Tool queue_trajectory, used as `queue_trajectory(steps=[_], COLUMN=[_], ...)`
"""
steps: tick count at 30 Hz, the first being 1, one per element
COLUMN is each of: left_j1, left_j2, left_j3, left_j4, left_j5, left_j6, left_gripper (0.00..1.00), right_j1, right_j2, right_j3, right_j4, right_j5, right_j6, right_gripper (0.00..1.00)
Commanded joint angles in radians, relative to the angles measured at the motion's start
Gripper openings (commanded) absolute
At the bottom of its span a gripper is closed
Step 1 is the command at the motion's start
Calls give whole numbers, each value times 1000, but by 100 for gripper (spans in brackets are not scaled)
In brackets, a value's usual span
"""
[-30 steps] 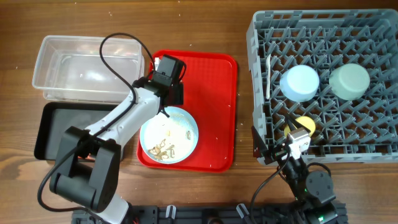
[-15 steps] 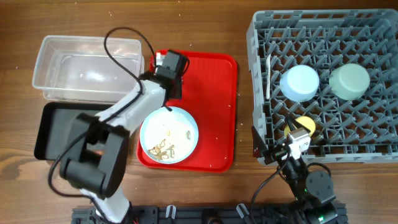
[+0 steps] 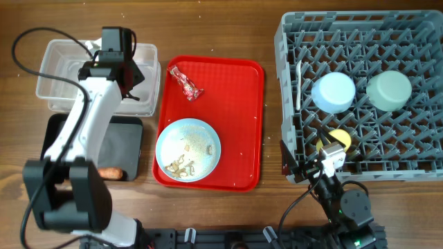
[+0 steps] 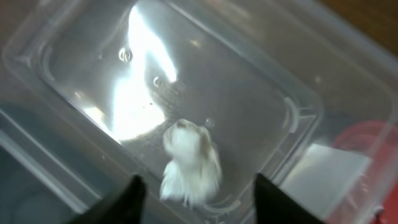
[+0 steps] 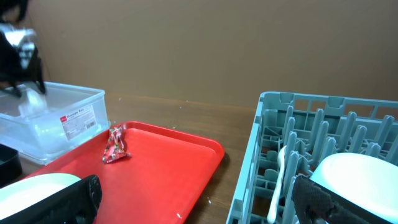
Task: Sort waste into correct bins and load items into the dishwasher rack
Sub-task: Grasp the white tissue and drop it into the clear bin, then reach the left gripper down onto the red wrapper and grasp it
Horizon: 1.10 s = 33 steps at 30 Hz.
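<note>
Left tool (image 4: 199, 190): fingers spread, above clear rectangular plastic tub (image 3: 59, 55). Crumpled white tissue (image 4: 189, 163) between fingers, touching neither, inside tub outline. Right tool (image 5: 199, 199): spread, empty, beside large grey pegged plastic crate (image 5: 273, 106).

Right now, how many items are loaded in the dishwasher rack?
4 in the dishwasher rack: the light blue bowl and pale green bowl side by side, the yellow-green cup near the front edge, the white spoon along the left side. Pegs may hide smaller things.
</note>
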Motion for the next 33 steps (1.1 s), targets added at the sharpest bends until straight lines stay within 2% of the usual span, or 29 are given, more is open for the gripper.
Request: queue_trajectory(steps=[1,3,7,9,11,18,24,26,28,29,33], left_j1=[-2,-47,-226,-330,-370,-367,-367,-367,-367,-367,-367], left_j2=[-14,-68,-119,-56,45,351,404,404,404,404,416], left_j3=[52,124,156,149,149,149,149,149,149,149,149], left_j4=[-4,-27,-40,-52,-50,-11,86,95,97,97,97], left_j5=[68,105,127,59,-18,-50,-46,-46,-46,-46,-25], left_j6=[36,59,63,66,37,-45,-43,-43,-43,-43,-43], left_gripper=[74,78,75,72,68,66,67,59,44,43,49], right_j1=[-4,-4,-4,-4,-4,-4,-4,-4,-4,-4,-4], right_j2=[-9,-9,-9,-9,-9,-9,-9,-9,-9,-9,-9], right_j3=[-2,-2,-2,-2,-2,-2,-2,-2,-2,-2,-2], right_j4=[5,5,5,5,5,5,5,5,5,5,5], right_j5=[-9,-9,-8,-9,-9,-9,-9,-8,-8,-9,-8], right_j6=[14,14,14,14,14,14,14,14,14,14,14], right_gripper=[100,100,100,100,100,100,100,100,100,99,100])
